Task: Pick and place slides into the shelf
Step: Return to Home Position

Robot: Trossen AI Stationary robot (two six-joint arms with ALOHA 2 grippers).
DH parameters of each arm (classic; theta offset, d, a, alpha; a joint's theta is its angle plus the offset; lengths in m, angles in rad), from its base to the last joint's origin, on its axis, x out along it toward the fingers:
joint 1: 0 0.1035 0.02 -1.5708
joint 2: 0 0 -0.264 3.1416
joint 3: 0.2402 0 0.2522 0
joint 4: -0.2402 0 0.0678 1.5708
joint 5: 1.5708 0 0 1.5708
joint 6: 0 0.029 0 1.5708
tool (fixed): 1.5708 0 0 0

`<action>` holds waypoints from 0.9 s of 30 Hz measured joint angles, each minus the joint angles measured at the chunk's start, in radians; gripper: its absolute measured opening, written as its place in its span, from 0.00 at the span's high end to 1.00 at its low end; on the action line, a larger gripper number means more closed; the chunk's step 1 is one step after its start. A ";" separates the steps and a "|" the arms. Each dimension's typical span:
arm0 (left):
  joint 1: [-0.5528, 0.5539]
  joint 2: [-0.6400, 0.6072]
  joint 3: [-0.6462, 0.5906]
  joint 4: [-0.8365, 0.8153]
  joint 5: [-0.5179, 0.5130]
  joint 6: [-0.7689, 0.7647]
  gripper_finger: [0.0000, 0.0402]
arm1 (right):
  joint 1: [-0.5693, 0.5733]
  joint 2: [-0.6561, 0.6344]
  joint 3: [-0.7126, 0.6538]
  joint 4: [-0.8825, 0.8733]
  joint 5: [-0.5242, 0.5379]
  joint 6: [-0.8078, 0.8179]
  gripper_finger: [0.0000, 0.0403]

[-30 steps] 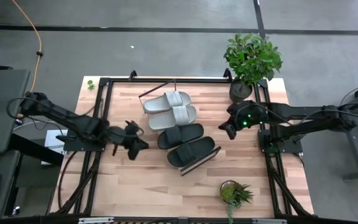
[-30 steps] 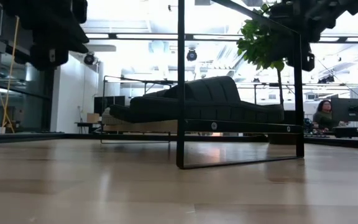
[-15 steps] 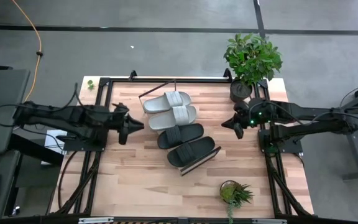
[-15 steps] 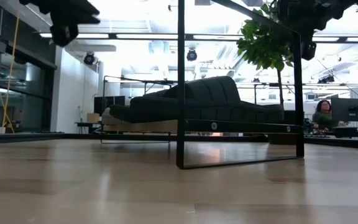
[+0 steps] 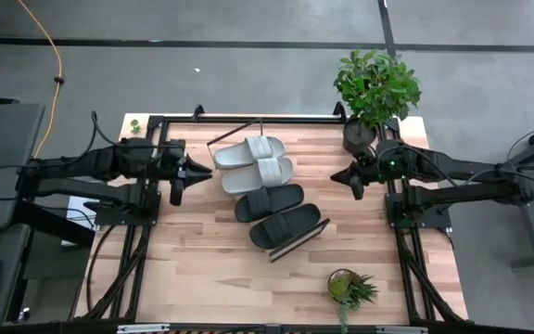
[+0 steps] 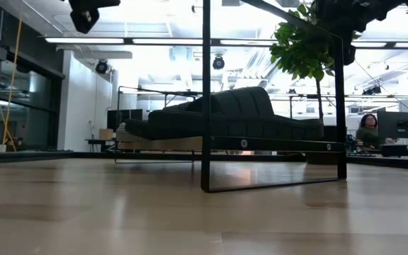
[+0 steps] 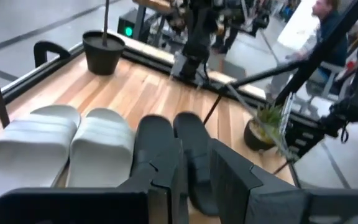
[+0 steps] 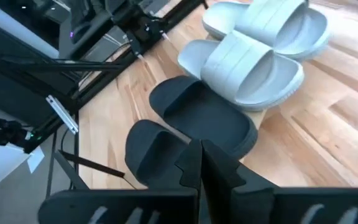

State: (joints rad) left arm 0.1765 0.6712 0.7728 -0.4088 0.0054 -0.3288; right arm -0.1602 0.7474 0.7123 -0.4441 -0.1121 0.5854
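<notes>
Nearest, two black open-toe rubber slides (image 5: 286,227) side by side on the long light-wood shelf (image 5: 302,240) with black rod end frames. Just beyond, in the same row, two light grey rubber slides (image 5: 259,174). Left of the row, left gripper (image 5: 202,173), fingers a narrow gap apart, empty. Opposite, right gripper (image 5: 339,176), pinched closed on nothing.

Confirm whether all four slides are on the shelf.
On it: both grey slides and both black slides lie in a row atop the shelf.
</notes>
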 joint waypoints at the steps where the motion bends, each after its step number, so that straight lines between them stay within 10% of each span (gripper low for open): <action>1: 0.009 0.000 0.007 -0.020 0.011 0.008 0.83 | -0.004 -0.001 0.010 -0.012 0.000 0.000 1.00; 27: 0.054 -0.193 0.040 -0.043 -0.047 0.016 0.83 | -0.011 -0.003 0.305 -0.267 0.110 -0.148 1.00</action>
State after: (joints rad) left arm 0.2310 0.4782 0.8127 -0.4520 -0.0412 -0.3128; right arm -0.1707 0.7439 1.0177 -0.7108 -0.0016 0.4371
